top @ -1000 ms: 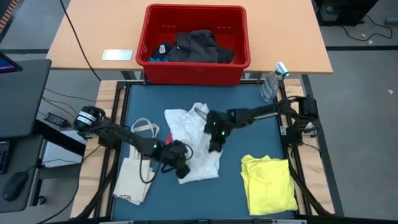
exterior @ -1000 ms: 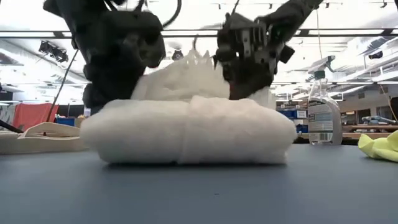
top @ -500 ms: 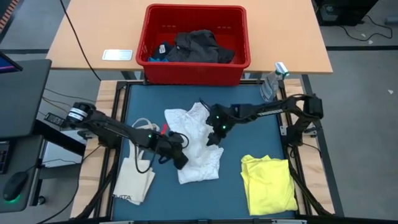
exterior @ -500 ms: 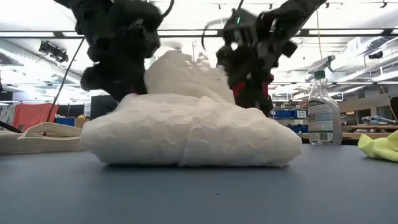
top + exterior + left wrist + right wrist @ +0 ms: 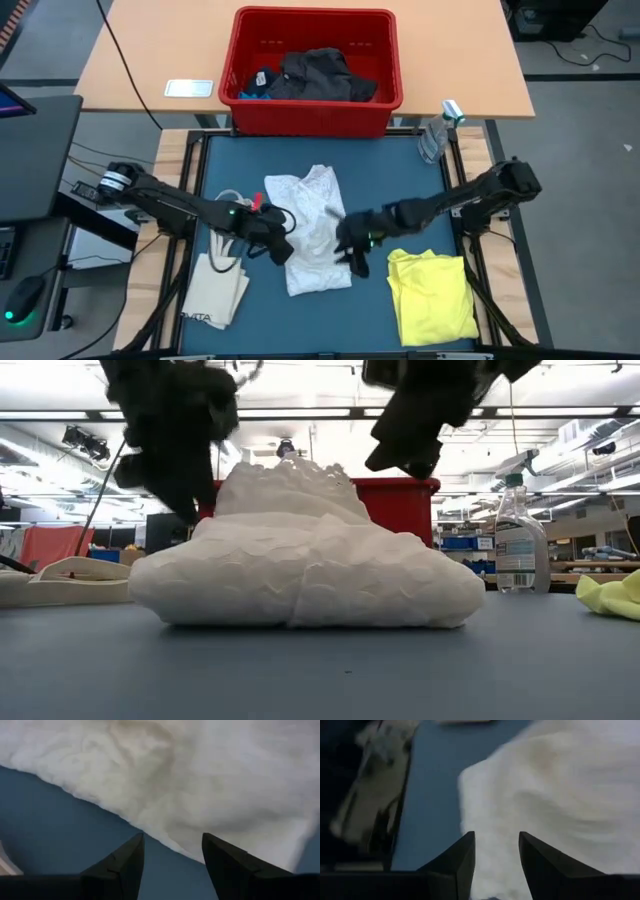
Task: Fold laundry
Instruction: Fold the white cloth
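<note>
Lying mid-table (image 5: 420, 180): one white garment (image 5: 312, 228), partly folded. Left claw (image 5: 281, 248) at its left edge, fingers parted, holding nothing. Right claw (image 5: 357, 258) at its right edge, fingers apart too, empty. One yellow garment (image 5: 430, 295) near front right corner. One red bin (image 5: 315, 72) behind table (dark pieces (image 5: 318, 75) inside, count unclear). One cream tote bag (image 5: 218, 285) front left. One bottle (image 5: 516, 540).
</note>
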